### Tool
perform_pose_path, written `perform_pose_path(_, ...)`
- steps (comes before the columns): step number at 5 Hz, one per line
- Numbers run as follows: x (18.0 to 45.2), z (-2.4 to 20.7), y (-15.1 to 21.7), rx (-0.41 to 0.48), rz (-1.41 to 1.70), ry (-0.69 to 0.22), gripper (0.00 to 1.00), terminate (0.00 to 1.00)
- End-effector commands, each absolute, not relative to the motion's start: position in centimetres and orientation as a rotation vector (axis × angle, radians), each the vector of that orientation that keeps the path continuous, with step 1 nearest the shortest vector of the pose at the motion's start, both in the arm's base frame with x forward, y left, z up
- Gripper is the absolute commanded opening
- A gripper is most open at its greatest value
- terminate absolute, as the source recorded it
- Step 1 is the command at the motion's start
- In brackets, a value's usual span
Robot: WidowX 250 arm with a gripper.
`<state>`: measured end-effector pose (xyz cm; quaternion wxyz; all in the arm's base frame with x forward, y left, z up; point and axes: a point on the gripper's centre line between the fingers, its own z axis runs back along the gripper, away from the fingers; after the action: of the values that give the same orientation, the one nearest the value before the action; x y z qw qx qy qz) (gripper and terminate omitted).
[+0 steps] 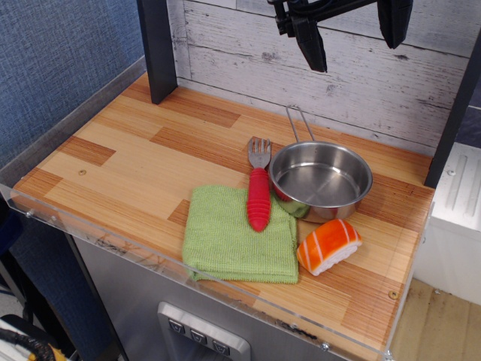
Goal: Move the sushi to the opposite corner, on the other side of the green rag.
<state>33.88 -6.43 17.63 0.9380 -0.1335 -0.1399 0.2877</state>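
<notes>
Green rag (pixel 239 235) nearest, front of worktop (pixel 128 162). Sushi (pixel 329 246) far below hand (pixel 352 26), touching rag's right edge, just beside steel pan (pixel 321 179). Hand high at back, released, fingers apart, empty. Risk: descent clips pan rim; red-handled fork (pixel 258 188) on rag snags carry path.
</notes>
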Motion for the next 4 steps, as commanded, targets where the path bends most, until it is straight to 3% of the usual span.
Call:
perform_pose_path(1, 33.9, 17.6, -6.4, -0.273, 0.588, -0.286, 1.0, 0.0)
perform_pose_path(4, 32.8, 19.4, -9.9, -0.273, 0.115, -0.375, 1.0, 0.0)
